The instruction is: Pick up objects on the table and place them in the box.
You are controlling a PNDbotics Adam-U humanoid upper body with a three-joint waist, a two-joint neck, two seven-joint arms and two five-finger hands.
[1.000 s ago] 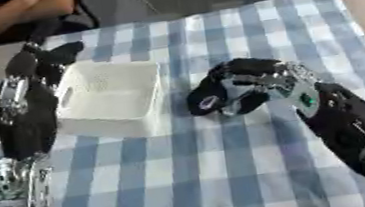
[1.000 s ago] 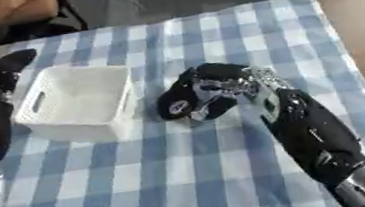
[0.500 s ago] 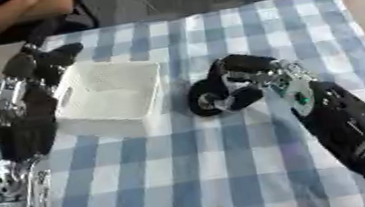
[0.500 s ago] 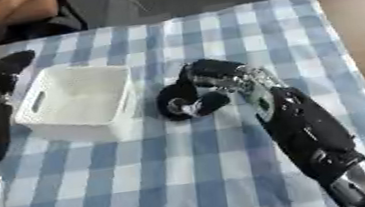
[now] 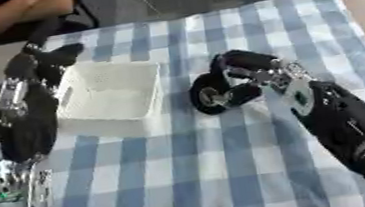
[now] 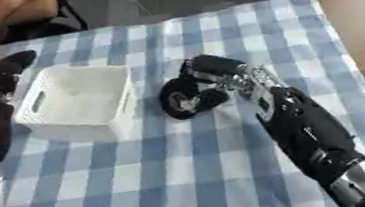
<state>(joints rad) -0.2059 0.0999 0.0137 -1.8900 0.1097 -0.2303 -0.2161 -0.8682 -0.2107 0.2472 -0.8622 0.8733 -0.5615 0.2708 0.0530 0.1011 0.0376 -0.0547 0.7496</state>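
Beside the ribbed white box (image 5: 108, 99), right robot hand (image 5: 249, 74) curls round a dark rounded object (image 5: 213, 94).

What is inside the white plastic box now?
The white plastic box shows only its bare white floor. Its near inner wall is hidden by the rim.

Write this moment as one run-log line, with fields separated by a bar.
right hand: curled round dark round object on table | left hand: beside white box, holding nothing | box: empty
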